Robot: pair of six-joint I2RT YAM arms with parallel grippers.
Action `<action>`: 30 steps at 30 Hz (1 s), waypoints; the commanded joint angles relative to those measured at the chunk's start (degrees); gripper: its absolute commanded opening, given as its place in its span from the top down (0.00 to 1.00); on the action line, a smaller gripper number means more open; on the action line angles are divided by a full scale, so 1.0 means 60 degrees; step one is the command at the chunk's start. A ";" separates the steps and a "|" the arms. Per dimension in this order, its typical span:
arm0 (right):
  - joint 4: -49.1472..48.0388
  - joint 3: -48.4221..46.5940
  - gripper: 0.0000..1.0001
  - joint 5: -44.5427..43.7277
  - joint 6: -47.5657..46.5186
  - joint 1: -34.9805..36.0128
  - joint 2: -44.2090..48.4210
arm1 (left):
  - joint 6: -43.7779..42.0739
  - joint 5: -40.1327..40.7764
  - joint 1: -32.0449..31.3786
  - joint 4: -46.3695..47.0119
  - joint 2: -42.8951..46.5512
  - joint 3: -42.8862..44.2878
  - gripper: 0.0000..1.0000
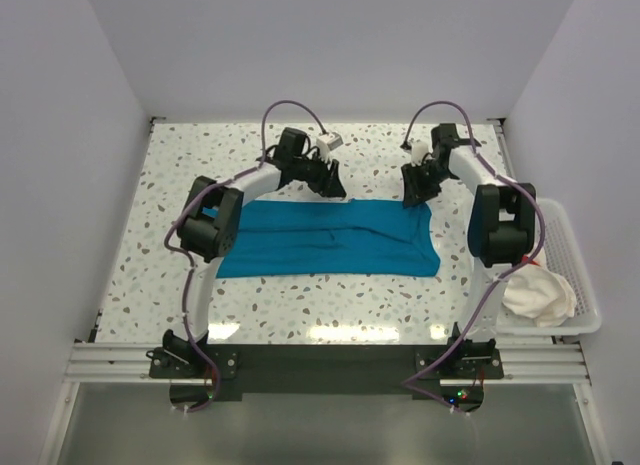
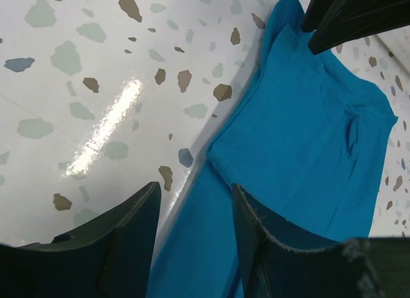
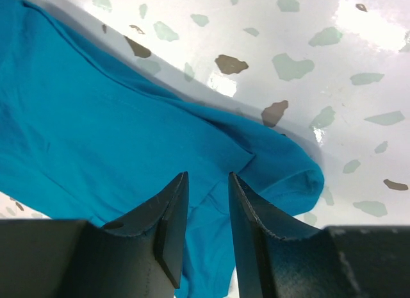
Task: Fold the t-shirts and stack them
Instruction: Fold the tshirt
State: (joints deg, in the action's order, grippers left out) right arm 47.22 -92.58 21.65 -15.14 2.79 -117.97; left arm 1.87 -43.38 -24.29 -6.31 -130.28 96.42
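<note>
Left end effector [image 2: 195, 198] open over teal t-shirt [image 2: 307, 138] edge, right end effector [image 3: 207, 182] parted above its corner

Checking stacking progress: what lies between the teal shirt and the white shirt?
Top view: past the teal shirt comes a bare strip of table, then the right arm, then the basket wall around the white shirt.

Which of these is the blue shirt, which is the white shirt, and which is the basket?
teal-blue t-shirt [image 1: 330, 247], top view, middle of the cloth.
white t-shirt [image 1: 538, 293], top view, centre of the bundle.
mesh basket [image 1: 562, 243], top view, bare mesh floor.
</note>
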 commanded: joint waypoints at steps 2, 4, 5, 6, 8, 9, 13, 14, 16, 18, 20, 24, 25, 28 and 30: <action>-0.0151 -0.0245 0.64 -0.0341 0.0164 -0.0288 -0.0113 | 0.1036 -0.0329 -0.0345 0.1209 -0.0229 0.0512 0.47; -0.0136 -0.0259 0.64 -0.0415 0.0150 -0.0289 -0.0201 | 0.1167 -0.0286 -0.0447 0.1227 -0.0347 0.0628 0.47; -0.0121 -0.0288 0.64 -0.0415 0.0150 -0.0318 -0.0230 | 0.1212 -0.0285 -0.0463 0.1285 -0.0464 0.0658 0.47; -0.0121 -0.0318 0.64 -0.0400 0.0150 -0.0318 -0.0332 | 0.1241 -0.0300 -0.0477 0.1300 -0.0523 0.0687 0.47; -0.0121 -0.0420 0.64 -0.0415 0.0179 -0.0318 -0.0464 | 0.1241 -0.0183 -0.0521 0.1271 -0.0684 0.0863 0.47; -0.0121 -0.0478 0.63 -0.0371 0.0164 -0.0332 -0.0610 | 0.1270 -0.0183 -0.0536 0.1271 -0.0742 0.0965 0.46; -0.0136 -0.0698 0.64 -0.0079 0.0266 -0.0347 -0.0933 | 0.1329 -0.0154 -0.0609 0.1168 -0.0948 0.1185 0.46; -0.0121 -0.0786 0.64 -0.0020 0.0281 -0.0347 -0.0992 | 0.1329 -0.0139 -0.0624 0.1168 -0.0992 0.1215 0.46; -0.0121 -0.0816 0.65 0.0243 0.0340 -0.0347 -0.1021 | 0.1315 -0.0081 -0.0668 0.1183 -0.1007 0.1215 0.46; -0.0136 -0.0845 0.66 0.0463 0.0355 -0.0347 -0.0992 | 0.1315 -0.0095 -0.0682 0.1168 -0.1021 0.1200 0.46; -0.0078 -0.0903 0.67 0.0711 0.0384 -0.0362 -0.0963 | 0.1315 -0.0037 -0.0697 0.1168 -0.1021 0.1200 0.46; 0.0010 -0.1006 0.67 0.0947 0.0369 -0.0347 -0.0861 | 0.1271 0.0008 -0.0697 0.1139 -0.1036 0.1215 0.46; 0.0011 -0.1021 0.67 0.0991 0.0355 -0.0347 -0.0831 | 0.1271 0.0037 -0.0697 0.1139 -0.1036 0.1200 0.46; 0.0011 -0.1065 0.68 0.1006 0.0340 -0.0347 -0.0860 | 0.1300 0.0022 -0.0697 0.1168 -0.1080 0.1258 0.46; 0.0054 -0.1094 0.69 0.0904 0.0296 -0.0347 -0.0992 | 0.1358 0.0022 -0.0697 0.1168 -0.1124 0.1303 0.46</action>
State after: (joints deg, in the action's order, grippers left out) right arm 47.24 -96.84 25.50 -13.69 0.73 -123.76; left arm 9.04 -43.18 -28.23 -1.74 -136.29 101.51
